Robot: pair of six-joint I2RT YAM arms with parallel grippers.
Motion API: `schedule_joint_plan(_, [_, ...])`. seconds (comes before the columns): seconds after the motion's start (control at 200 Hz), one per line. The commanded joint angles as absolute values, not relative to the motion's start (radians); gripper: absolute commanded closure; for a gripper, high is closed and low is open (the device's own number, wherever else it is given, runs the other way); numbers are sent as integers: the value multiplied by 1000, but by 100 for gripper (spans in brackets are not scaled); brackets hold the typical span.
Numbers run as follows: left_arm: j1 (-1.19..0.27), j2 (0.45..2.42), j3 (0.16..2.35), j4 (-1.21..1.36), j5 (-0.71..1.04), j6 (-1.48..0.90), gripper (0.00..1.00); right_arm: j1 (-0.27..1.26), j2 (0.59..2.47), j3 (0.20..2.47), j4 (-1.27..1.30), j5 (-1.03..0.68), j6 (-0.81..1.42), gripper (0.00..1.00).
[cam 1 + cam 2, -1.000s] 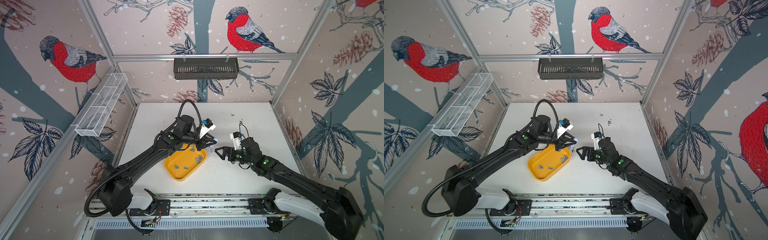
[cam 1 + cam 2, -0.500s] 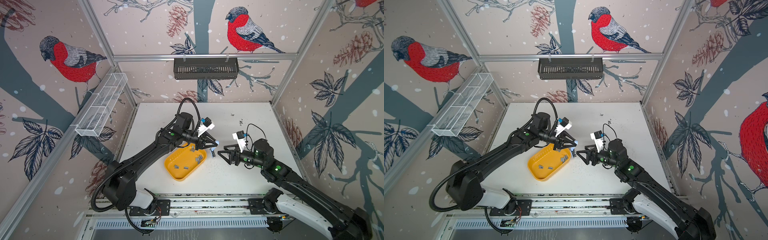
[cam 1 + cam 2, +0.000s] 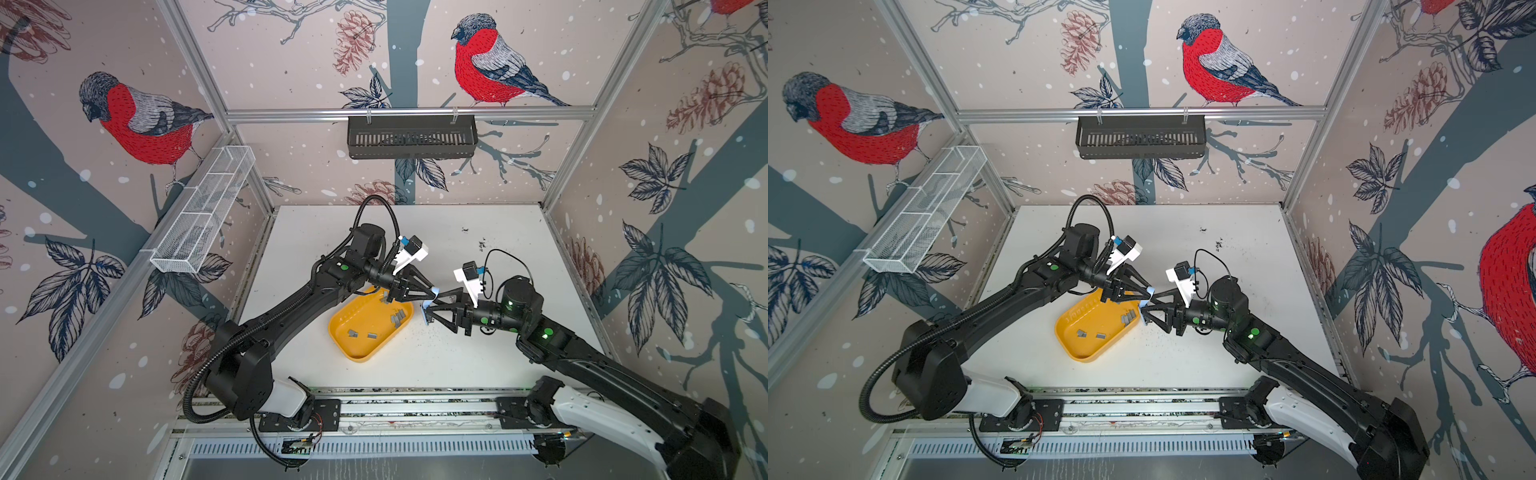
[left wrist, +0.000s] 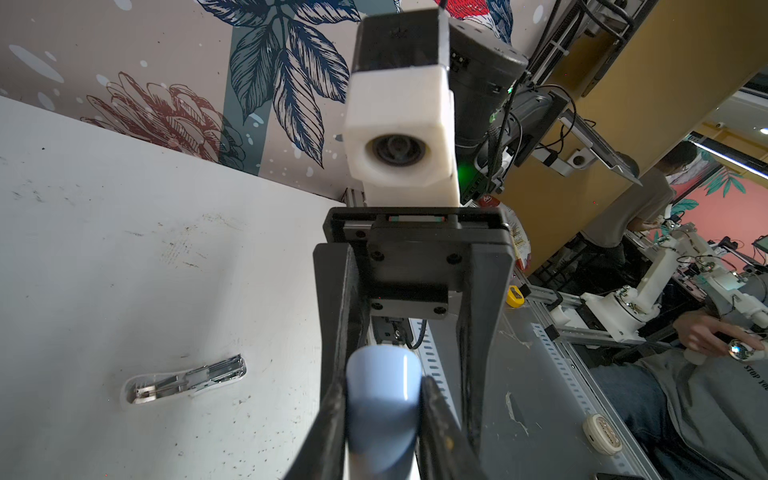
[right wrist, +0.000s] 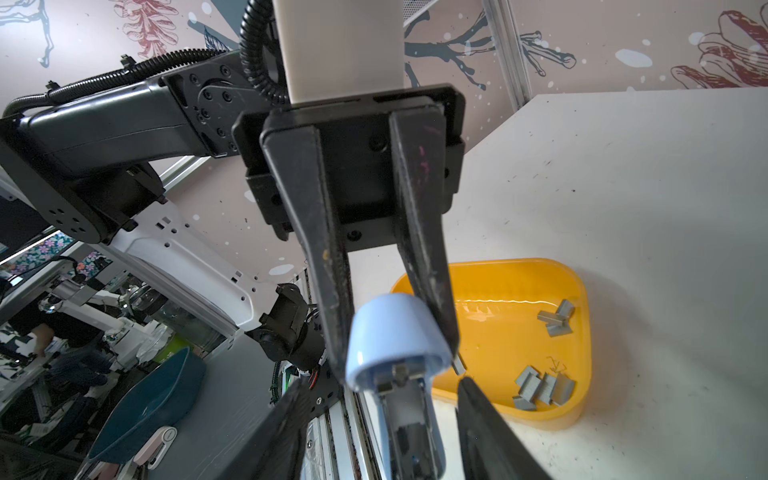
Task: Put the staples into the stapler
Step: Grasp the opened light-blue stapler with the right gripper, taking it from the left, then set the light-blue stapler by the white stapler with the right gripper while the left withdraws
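Note:
The stapler (image 3: 430, 300) is a light blue body held in the air past the right end of the yellow tray (image 3: 357, 353). My left gripper (image 3: 432, 293) is shut on its rounded end (image 4: 382, 407). My right gripper (image 3: 428, 309) faces it from the right. Its fingers (image 5: 490, 436) straddle the stapler's other end (image 5: 399, 332) with a gap on each side, so it stands open. The stapler's metal channel (image 5: 409, 419) shows on its underside. The staples (image 3: 397, 318) are grey strips lying loose in the tray (image 5: 582, 332), as two heaps (image 5: 544, 388) and a few more.
A clear-and-metal stapler part (image 4: 183, 380) lies on the white table (image 3: 478, 365). A black basket (image 3: 411, 137) hangs on the back wall and a white wire rack (image 3: 203, 216) on the left wall. Both arms meet over the table's middle.
My right gripper has swung left to meet the left gripper, and its jaws have narrowed round the stapler's free end. The left gripper has carried the stapler slightly towards me, still holding it.

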State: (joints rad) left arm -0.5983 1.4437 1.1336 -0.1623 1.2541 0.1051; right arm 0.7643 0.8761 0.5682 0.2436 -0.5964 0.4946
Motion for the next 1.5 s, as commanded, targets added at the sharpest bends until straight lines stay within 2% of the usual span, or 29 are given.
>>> schedule_joint_plan(0.0, [-597, 1441, 1141, -114, 1285, 107, 84, 782, 887, 565, 328, -565, 495, 46])
schedule_joint_plan(0.385, [-596, 1437, 1138, -107, 1284, 103, 84, 808, 933, 543, 445, -518, 532, 63])
schedule_joint_plan(0.76, [-597, 1427, 1137, -104, 1275, 103, 83, 809, 943, 530, 450, -479, 539, 81])
schedule_joint_plan(0.831, [-596, 1422, 1135, -102, 1261, 103, 76, 810, 929, 522, 439, -467, 539, 81])
schedule_joint_plan(0.881, [-597, 1418, 1134, -100, 1249, 103, 67, 807, 919, 517, 425, -457, 534, 81])
schedule_joint_plan(0.911, [-597, 1416, 1134, -100, 1237, 103, 55, 806, 912, 514, 410, -448, 529, 81])
schedule_joint_plan(0.976, [-596, 1405, 1131, -103, 1190, 102, 18, 802, 899, 512, 364, -427, 515, 81])
schedule_joint_plan(1.006, [-595, 1397, 1128, -103, 1169, 103, 7, 799, 892, 511, 336, -418, 509, 81])
schedule_joint_plan(1.031, [-593, 1391, 1125, -102, 1152, 105, 1, 795, 888, 513, 307, -401, 503, 81])
schedule_joint_plan(1.251, [-560, 1316, 1108, -108, 984, 141, 1, 777, 865, 542, 42, -210, 411, 80])
schedule_joint_plan(1.496, [-557, 1184, 1050, -88, 697, 213, 0, 779, 967, 633, -188, -32, 364, 80])
